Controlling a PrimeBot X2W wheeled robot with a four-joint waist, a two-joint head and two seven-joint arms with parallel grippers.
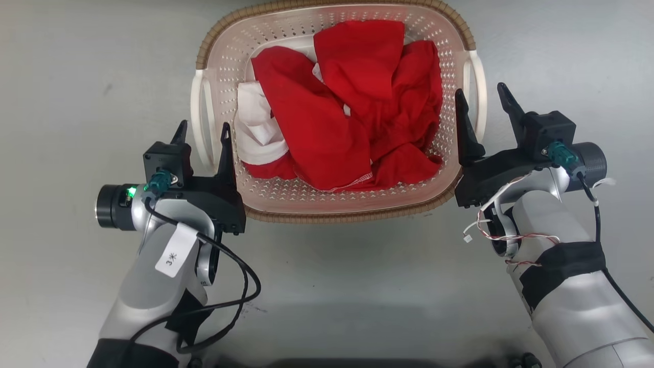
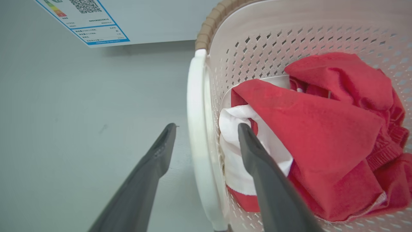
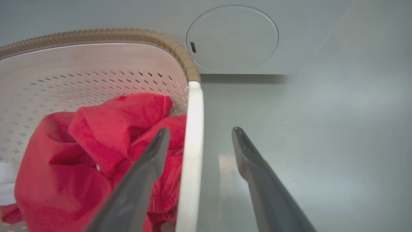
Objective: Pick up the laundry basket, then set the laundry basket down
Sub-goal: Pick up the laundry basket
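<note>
While the laundry basket [image 1: 347,215], full of red clothes [image 1: 317,133], sits on the floor [image 1: 76,76], the step in hand reads as the pre-lift grasp. Left gripper [image 1: 204,128], right gripper [image 1: 480,91]: fingers wide, each straddling a white loop handle [image 1: 195,112], nothing held. Next likely need: close both, lift level.

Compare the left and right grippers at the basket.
The left gripper wears a white tag and green light; right gripper trails loose red-white wires. The left gripper's inner finger is by white cloth; right gripper's by red clothes. Both are open, straddling the laundry basket's white handles.
</note>
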